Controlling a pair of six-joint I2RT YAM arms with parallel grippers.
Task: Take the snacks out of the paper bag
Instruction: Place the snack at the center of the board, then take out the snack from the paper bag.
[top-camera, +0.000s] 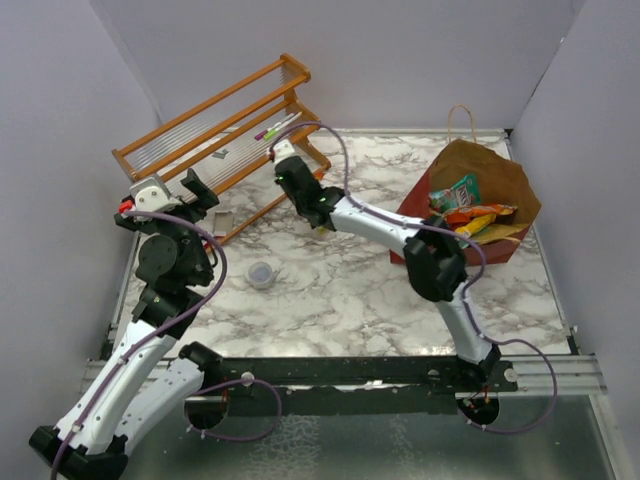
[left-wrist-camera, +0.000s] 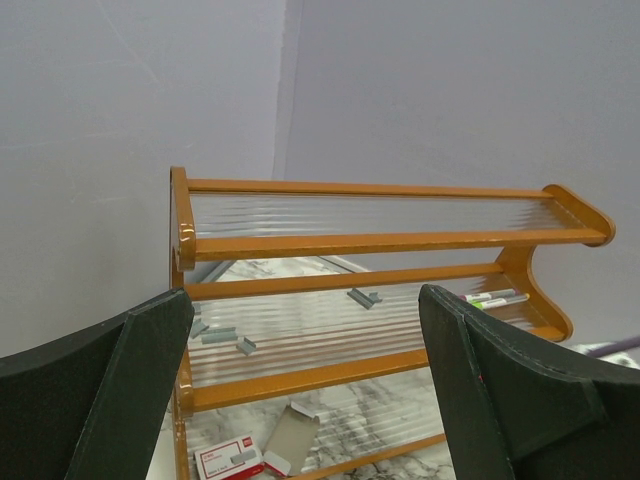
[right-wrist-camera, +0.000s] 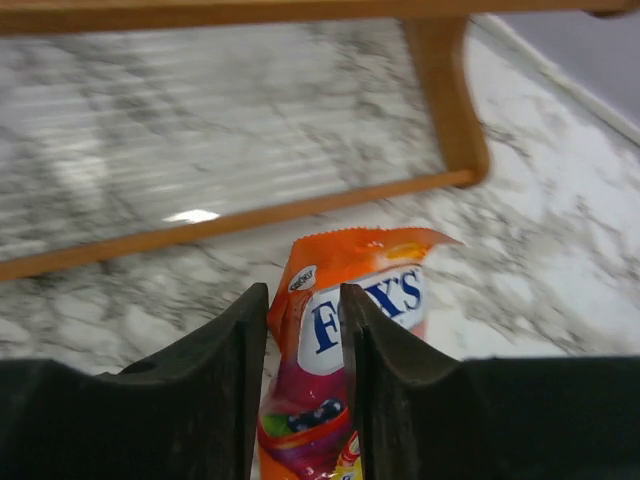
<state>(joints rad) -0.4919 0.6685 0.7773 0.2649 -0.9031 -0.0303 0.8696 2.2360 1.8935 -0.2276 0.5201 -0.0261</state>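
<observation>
The dark red paper bag (top-camera: 497, 178) stands upright at the right of the table, with its brown mouth facing up. Several snacks show in its mouth: a green packet (top-camera: 459, 190), an orange-red one (top-camera: 483, 212) and a yellow one (top-camera: 474, 226). My right gripper (right-wrist-camera: 303, 290) is opening to let go of an orange Fox's candy packet (right-wrist-camera: 350, 255) low over the marble near the rack's foot. In the top view this gripper (top-camera: 318, 214) is left of centre, far from the bag. My left gripper (left-wrist-camera: 303, 295) is open and empty, facing the rack, and it shows at the left in the top view (top-camera: 192, 186).
A slatted wooden rack (top-camera: 215, 140) stands at the back left, with markers (top-camera: 275, 128) and loose staple strips (left-wrist-camera: 362, 296) on its shelves. A staple box (left-wrist-camera: 230, 461) lies under it. A small clear cup (top-camera: 261, 274) sits on the marble to the right of the left arm.
</observation>
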